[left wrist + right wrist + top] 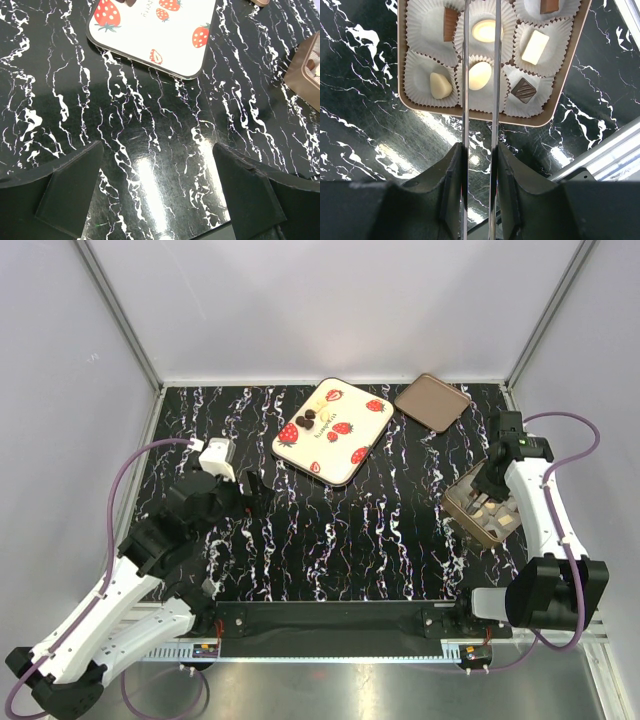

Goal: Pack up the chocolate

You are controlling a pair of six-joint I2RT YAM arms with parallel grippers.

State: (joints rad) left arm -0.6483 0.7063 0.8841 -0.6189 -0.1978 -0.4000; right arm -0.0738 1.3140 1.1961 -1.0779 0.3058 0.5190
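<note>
Three dark chocolates (312, 420) lie on the cream strawberry-print tray (340, 476) at the back centre. At the right, a brown box (470, 113) holds paper cups with chocolates: a cream oval (480, 75), a cream round one (486, 30), a white piece (440, 85) and a dark square (523, 90). My right gripper (480, 150) is shut on metal tongs (465, 75). Their two blades reach over the box's middle cups, and the tips run out of view. My left gripper (157, 150) stands open and empty above the table, near the tray's (150, 30) front edge.
A brown rounded-square lid (432, 402) lies at the back right, beside the tray. The box (487, 510) sits close to the table's right edge, under the right arm. A corner of the box (300, 75) shows in the left wrist view. White walls enclose the black marbled table.
</note>
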